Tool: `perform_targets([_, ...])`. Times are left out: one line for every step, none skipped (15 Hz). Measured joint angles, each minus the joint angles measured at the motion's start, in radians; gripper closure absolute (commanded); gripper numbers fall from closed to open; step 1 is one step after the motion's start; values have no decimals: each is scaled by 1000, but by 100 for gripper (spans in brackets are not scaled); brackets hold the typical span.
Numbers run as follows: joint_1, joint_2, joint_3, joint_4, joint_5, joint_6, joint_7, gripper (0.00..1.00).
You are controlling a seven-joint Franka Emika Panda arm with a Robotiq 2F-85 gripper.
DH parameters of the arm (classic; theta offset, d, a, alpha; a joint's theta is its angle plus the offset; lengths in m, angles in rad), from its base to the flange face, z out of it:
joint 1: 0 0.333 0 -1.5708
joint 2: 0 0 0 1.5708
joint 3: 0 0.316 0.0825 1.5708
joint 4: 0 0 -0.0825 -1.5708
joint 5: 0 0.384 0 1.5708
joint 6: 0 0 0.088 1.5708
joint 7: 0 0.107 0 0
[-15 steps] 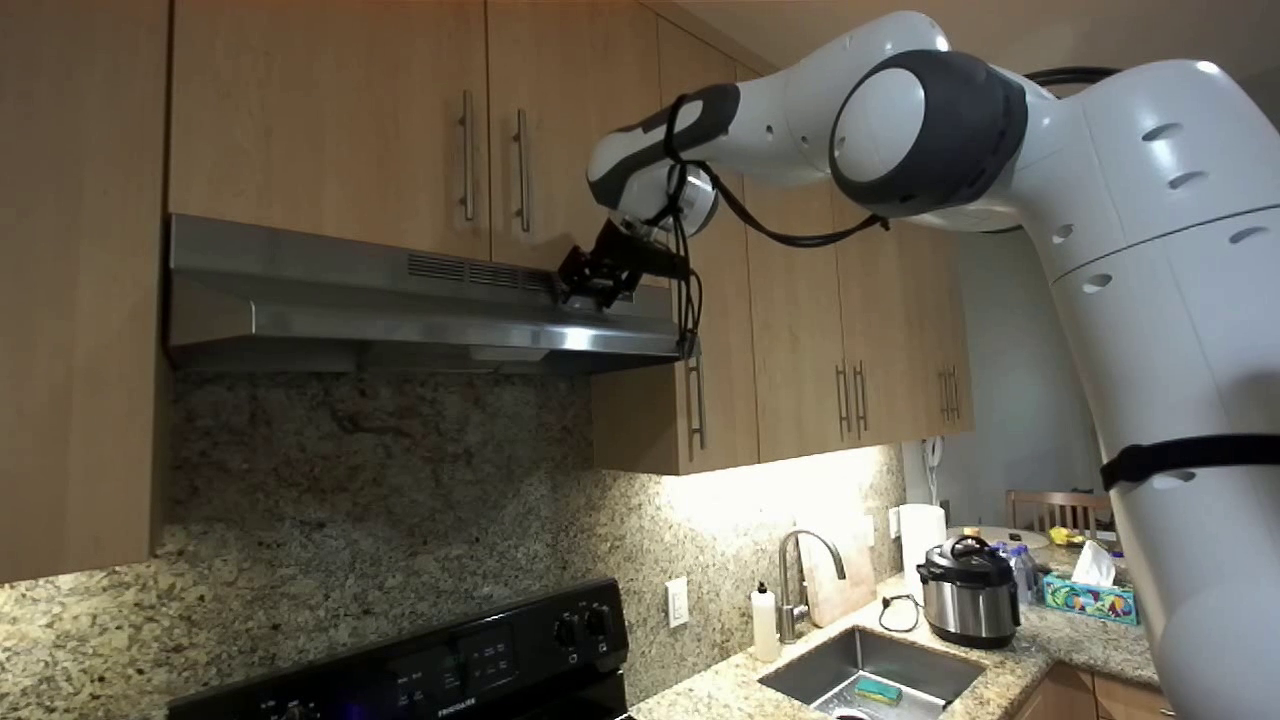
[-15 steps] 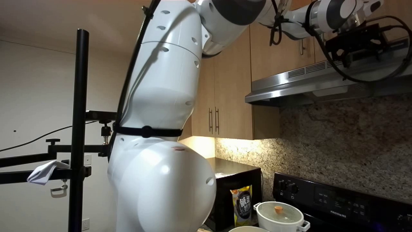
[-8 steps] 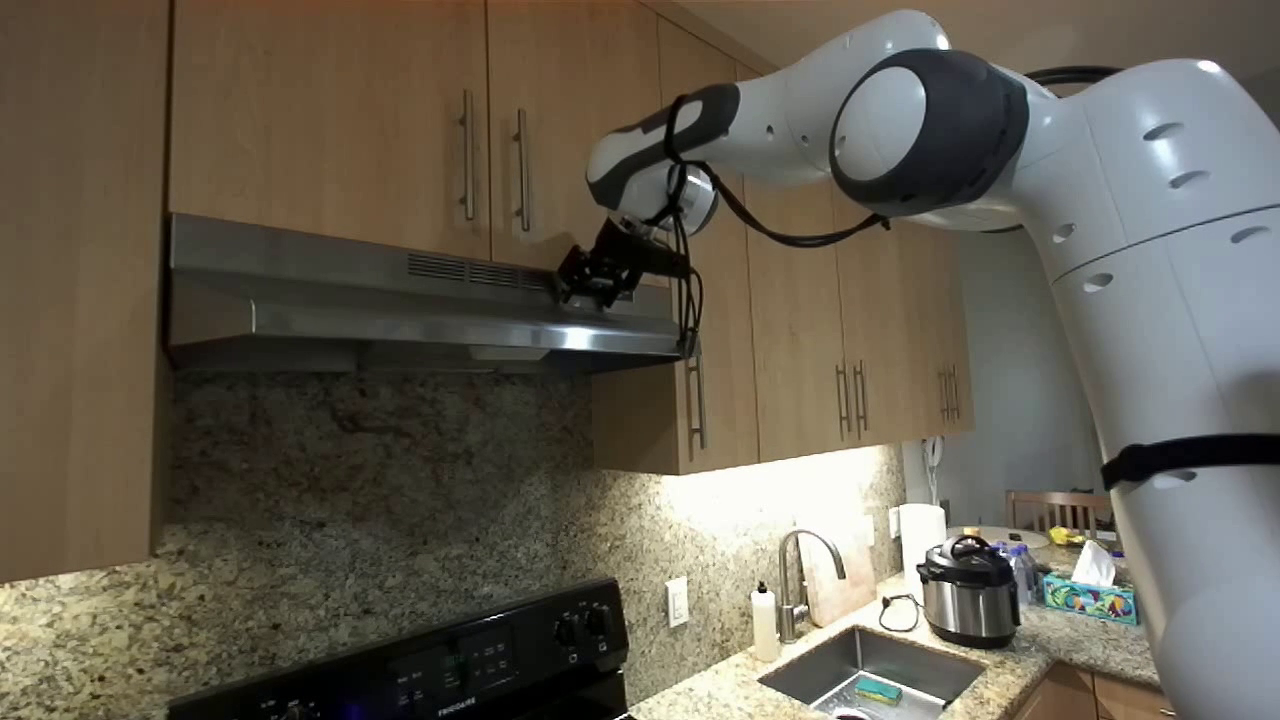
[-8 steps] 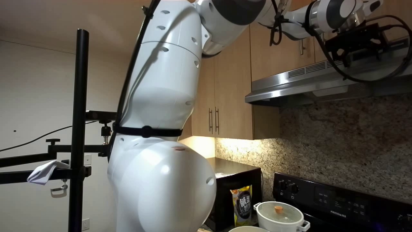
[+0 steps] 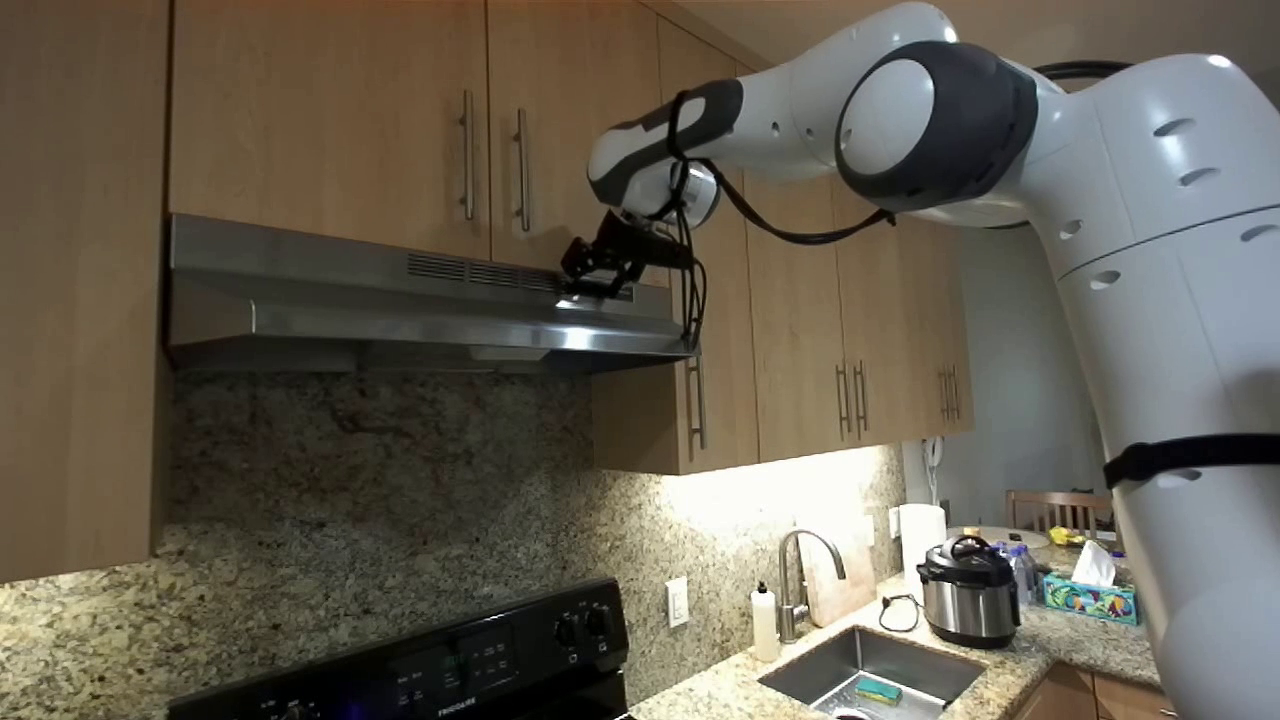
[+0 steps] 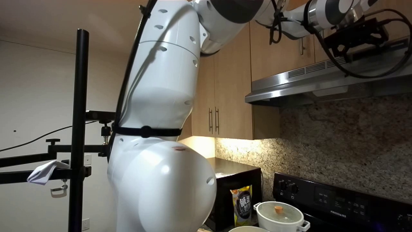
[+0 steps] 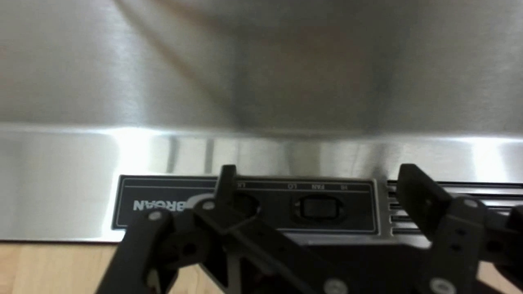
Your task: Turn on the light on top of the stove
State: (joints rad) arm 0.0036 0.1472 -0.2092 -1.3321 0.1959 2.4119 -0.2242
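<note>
Close up in the wrist view, a broad brushed stainless-steel range hood (image 7: 57, 171) shows at left, giving way to a long, flat black control strip (image 7: 276, 208) with inverted white BROAN lettering (image 7: 157, 205). Next along, a slim dark finger (image 7: 225, 185) of the black two-fingered gripper (image 7: 318, 167) stands in front of the strip, partly hiding a rounded black switch (image 7: 248, 204) whose label is cut off. The fingers are spread wide, and the gap between them frames a black rocker switch (image 7: 320, 207) marked FAN. The partner finger (image 7: 414, 194), at right, overlaps the start of the horizontal vent slots (image 7: 486, 190). Whether either fingertip touches the hood cannot be told. In an exterior view, pale wooden cabinets (image 5: 330, 120) with steel bar handles (image 5: 467, 155) hang at upper left, and the black stove (image 5: 535, 635), its glossy back panel bearing round knobs (image 5: 597, 621), stands at lower left. Under the hood is the light (image 5: 508, 353), a dull, pale rectangular lens, below and to the left of the fingers. The gripper is at the hood's front, near its right end. Farther right come a steel sink (image 5: 905, 650), a silver-and-black pot-shaped cooker (image 5: 968, 602), and the white, jointed robot arm (image 5: 1170, 360), which fills the right edge.
</note>
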Motion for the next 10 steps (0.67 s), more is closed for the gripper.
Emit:
perform_targets([0, -1, 0, 0, -5, 0, 1, 0])
perform_targets([0, -1, 0, 0, -8, 0, 1, 0])
perform_targets([0, -1, 0, 0, -8, 0, 1, 0])
perform_targets([0, -1, 0, 0, -8, 0, 1, 0])
perform_targets([1, -1, 0, 0, -8, 0, 1, 0])
perform_targets([1, -1, 1, 0, -8, 0, 1, 0])
perform_targets([2, -1, 1, 0, -8, 0, 1, 0])
perform_targets([2, -1, 2, 0, -8, 0, 1, 0])
perform_targets([3, -1, 2, 0, -8, 0, 1, 0])
perform_targets([3, -1, 2, 0, -8, 0, 1, 0])
